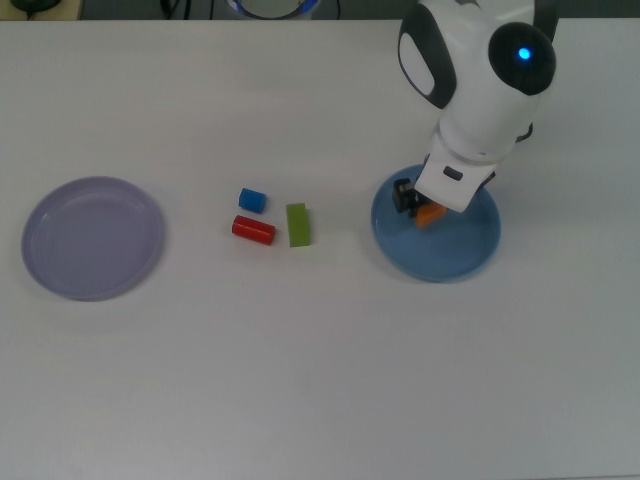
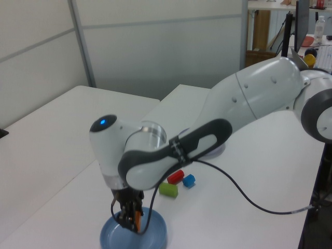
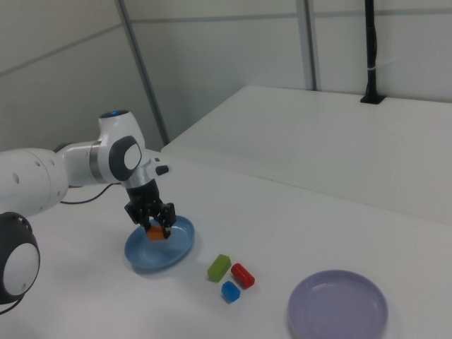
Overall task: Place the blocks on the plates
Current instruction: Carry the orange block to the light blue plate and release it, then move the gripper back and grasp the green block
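The robot's gripper (image 1: 421,207) is down over the light blue plate (image 1: 470,250), at the right of the top view. Its two fingers are pinched tight on the orange block (image 1: 431,213). The block sits between them, low over the plate's inside. In the right view the gripper (image 3: 157,227) and the orange block (image 3: 156,234) are at the back part of the light blue plate (image 3: 174,251). I cannot tell if the block touches the plate.

Three more blocks lie on the white table (image 1: 320,380), near the middle of the top view. The blue cube (image 1: 252,200) is just above the red cylinder (image 1: 253,229). The green bar (image 1: 297,224) lies just to their right.

The purple plate (image 1: 93,238) is far off at the left side of the top view.
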You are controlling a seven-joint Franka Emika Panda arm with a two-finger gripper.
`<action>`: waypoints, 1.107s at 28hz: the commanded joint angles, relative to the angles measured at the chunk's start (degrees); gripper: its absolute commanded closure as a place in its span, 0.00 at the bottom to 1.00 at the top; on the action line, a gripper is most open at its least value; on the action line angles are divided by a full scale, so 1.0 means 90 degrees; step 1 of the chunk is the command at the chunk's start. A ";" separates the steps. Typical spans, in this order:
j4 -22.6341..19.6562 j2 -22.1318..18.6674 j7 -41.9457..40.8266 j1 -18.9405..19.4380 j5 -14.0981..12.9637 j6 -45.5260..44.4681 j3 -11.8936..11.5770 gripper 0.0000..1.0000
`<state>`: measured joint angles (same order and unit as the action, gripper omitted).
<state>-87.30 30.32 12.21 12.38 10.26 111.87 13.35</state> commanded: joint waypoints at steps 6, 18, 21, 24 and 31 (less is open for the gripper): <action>-0.0036 0.0107 0.0275 0.0119 0.0519 -0.0096 -0.0058 0.44; 0.0023 -0.0224 0.0284 0.0012 0.0560 -0.0486 -0.0126 0.00; 0.0032 -0.0468 0.0265 -0.0144 0.0452 -0.0594 -0.0263 0.00; 0.0032 -0.0693 0.0265 -0.0398 0.0257 -0.0740 -0.0312 0.00; 0.0023 -0.0704 0.0002 -0.0789 0.0276 -0.1131 -0.0429 0.00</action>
<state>-85.71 24.39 13.92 6.38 13.84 103.71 10.50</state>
